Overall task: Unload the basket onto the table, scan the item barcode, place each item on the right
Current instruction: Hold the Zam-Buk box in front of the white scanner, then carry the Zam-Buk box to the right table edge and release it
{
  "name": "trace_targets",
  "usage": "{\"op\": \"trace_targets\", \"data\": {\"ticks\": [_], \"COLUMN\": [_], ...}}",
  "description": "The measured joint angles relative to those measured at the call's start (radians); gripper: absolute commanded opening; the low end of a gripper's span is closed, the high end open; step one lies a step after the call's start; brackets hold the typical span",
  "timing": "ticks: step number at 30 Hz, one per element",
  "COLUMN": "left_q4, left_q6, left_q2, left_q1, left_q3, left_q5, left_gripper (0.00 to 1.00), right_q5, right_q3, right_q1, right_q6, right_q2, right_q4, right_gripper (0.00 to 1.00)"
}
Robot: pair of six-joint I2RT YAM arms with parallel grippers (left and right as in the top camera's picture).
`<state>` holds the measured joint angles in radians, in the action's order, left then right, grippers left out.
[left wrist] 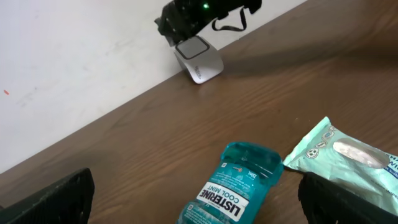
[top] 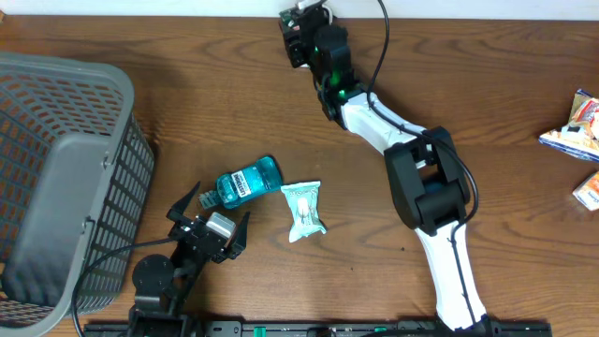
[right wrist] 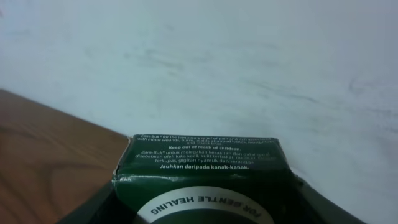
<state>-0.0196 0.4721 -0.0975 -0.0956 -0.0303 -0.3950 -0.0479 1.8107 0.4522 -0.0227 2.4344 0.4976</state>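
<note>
Right gripper (right wrist: 204, 210), top of the table (top: 487, 75), against the pale wall: you have its jaws about half open and closed on a small dark green box (right wrist: 202, 163), one finger on each side wall. The printed face with white lettering faces the wrist camera. No barcode shows on the faces in view.

Just below that gripper, in the left wrist view, stands a pale grey device (left wrist: 200, 57), probably the scanner. You cannot tell from here whether the box touches it.

Left gripper (top: 213, 213), near the table's front edge: jaws spread wide and holding nothing. They are aimed toward a blue mouthwash bottle (top: 248, 181) lying on its side, with a pale green pouch (top: 304, 208) just beside it. A grey basket (top: 122, 197) sits to the left, and loose packets (top: 573, 126) lie at the far right.

Handling note: judge the box as light, thin card, stiff along its edges but easy to dent on the broad faces, with a slick print. Hold it across the narrow side walls, squeeze only enough to stop it sliding, and leave the coded face uncovered.
</note>
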Motion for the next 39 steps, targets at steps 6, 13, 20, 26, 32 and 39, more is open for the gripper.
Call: {"op": "trace_targets", "data": {"ticks": [6, 13, 20, 26, 32, 39], "left_q4": [0.000, 0.000, 0.000, 0.000, 0.000, 0.000], "left_q6": [0.000, 0.000, 0.000, 0.000, 0.000, 0.000], "left_q2": [0.000, 0.000, 0.000, 0.000, 0.000, 0.000], "left_q1": [0.000, 0.000, 0.000, 0.000, 0.000, 0.000], "left_q3": [0.000, 0.000, 0.000, 0.000, 0.000, 0.000], "left_q5": [0.000, 0.000, 0.000, 0.000, 0.000, 0.000], "left_gripper": [0.98, 0.98, 0.98, 0.98, 0.98, 0.98], "right_q5": [-0.013, -0.014, -0.012, -0.011, -0.048, -0.152], "right_q3": [0.000, 0.000, 0.003, 0.001, 0.023, 0.027], "right_q1": [-0.022, -0.042, -0.057, -0.138, -0.325, -0.558], "right_q6": [0.017, 0.053, 0.064, 0.065, 0.051, 0.039], "right_q2": [0.002, 0.002, -0.023, -0.176, -0.353, -0.283], "right_q4": [0.021, 0.035, -0.135, -0.557, -0.975, -1.124], "right_gripper": [0.47, 0.47, 0.46, 0.42, 0.39, 0.43]}}
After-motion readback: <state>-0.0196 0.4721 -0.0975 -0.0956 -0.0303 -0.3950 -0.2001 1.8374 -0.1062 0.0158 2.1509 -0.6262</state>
